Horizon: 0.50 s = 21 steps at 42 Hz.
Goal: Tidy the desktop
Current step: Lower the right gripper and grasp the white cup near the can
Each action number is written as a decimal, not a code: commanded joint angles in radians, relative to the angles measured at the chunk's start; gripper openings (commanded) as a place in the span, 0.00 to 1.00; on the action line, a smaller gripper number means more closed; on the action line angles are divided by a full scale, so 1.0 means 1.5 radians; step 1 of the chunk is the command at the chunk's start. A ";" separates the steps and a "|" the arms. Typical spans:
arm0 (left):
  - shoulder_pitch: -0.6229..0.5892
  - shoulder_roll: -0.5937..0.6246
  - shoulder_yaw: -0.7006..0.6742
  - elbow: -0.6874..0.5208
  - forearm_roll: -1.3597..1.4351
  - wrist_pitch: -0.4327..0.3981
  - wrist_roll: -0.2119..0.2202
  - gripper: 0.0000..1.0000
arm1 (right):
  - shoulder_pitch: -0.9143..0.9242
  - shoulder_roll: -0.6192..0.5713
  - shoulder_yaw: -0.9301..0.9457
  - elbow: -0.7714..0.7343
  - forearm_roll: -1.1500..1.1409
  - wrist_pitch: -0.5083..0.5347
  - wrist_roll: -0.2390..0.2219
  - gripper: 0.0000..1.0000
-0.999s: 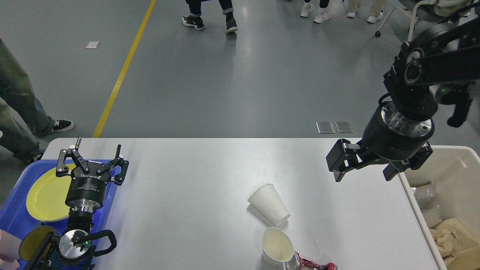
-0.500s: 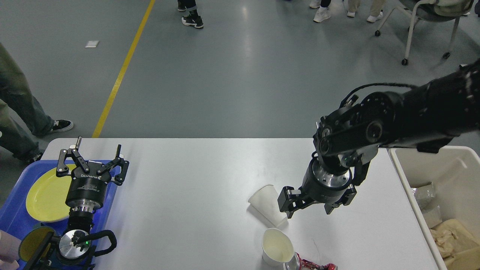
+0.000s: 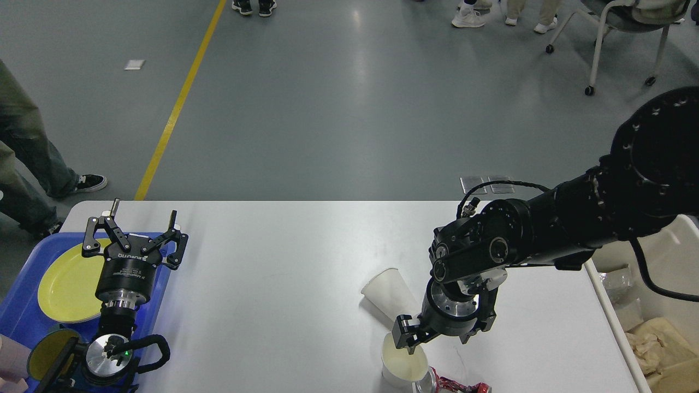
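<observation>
The white desktop (image 3: 273,262) holds a white paper cup lying on its side (image 3: 386,295) and an upright white paper cup (image 3: 403,364) near the front edge. A crushed red and silver can (image 3: 456,386) lies beside the upright cup. My right gripper (image 3: 435,339) is open and points down, just above the upright cup's rim, with one finger (image 3: 401,338) over the rim. My left gripper (image 3: 142,214) is open and empty at the desktop's left end, above the edge of the blue tray (image 3: 22,308).
The blue tray holds a yellow plate (image 3: 65,284) and a yellow bowl (image 3: 46,355). A beige bin (image 3: 650,240) with crumpled paper stands off the right edge. A person's legs (image 3: 22,164) stand by the far left corner.
My right arm has swung from above the bin, down and left across the desktop, past the lying cup, to the upright cup. The left arm has not moved.
</observation>
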<state>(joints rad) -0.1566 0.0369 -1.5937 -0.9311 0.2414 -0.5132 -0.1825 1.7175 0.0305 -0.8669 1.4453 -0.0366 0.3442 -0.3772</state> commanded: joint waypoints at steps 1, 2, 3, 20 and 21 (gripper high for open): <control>0.000 0.000 0.000 0.000 0.000 0.001 0.000 0.96 | -0.019 0.001 0.000 -0.008 0.000 -0.009 0.000 0.95; 0.000 0.000 0.000 0.000 0.000 0.000 0.000 0.96 | -0.024 0.003 0.000 -0.011 0.000 -0.013 0.000 0.95; 0.000 0.000 0.000 0.000 0.000 0.000 0.000 0.96 | -0.035 0.012 0.000 -0.018 0.001 -0.024 0.000 0.95; 0.000 0.000 0.000 0.000 0.000 0.001 0.000 0.96 | -0.077 0.037 0.000 -0.019 0.001 -0.116 0.000 0.93; 0.000 0.000 0.000 0.000 0.000 0.000 0.000 0.96 | -0.078 0.037 -0.001 -0.019 0.001 -0.117 0.000 0.90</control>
<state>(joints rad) -0.1568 0.0368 -1.5938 -0.9311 0.2408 -0.5131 -0.1825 1.6076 0.0855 -0.8666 1.4172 -0.0353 0.1771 -0.3773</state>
